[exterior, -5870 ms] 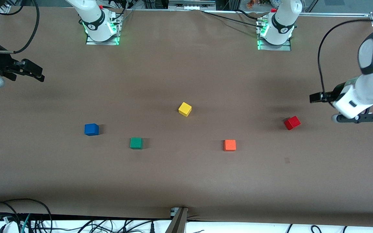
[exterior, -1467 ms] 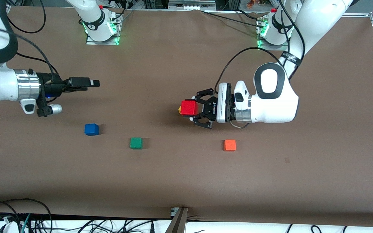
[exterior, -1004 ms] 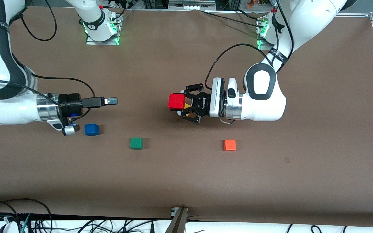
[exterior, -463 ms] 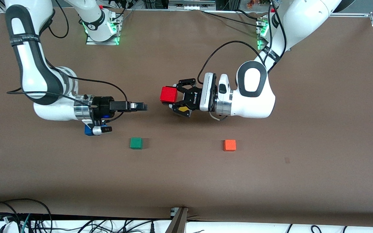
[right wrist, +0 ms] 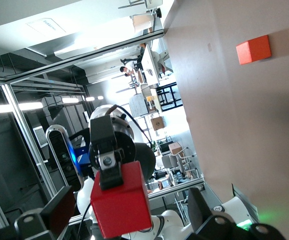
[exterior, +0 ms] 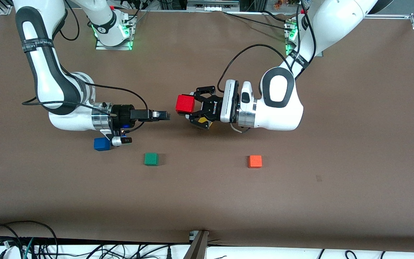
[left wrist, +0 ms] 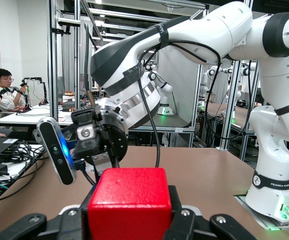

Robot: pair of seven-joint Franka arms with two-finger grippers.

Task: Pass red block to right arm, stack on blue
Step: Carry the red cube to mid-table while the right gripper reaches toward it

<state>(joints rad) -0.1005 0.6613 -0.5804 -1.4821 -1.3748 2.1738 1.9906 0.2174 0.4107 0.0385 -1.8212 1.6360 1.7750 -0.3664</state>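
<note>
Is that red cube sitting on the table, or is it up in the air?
Up in the air. The left gripper holds the red block between its jaws above the table, facing the right gripper.

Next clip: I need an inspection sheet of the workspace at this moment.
Surface: brown table, flat.
Job's things: red block held in the air; blue cube on the table, partly hidden by the right wrist.
Clutter: green cube, orange cube; yellow cube mostly hidden under the left gripper.
Grippers: left gripper shut on the red block; right gripper facing it, not touching.
Cables: black bundle off the table's near edge.
Surroundings: seated person at a desk.
</note>
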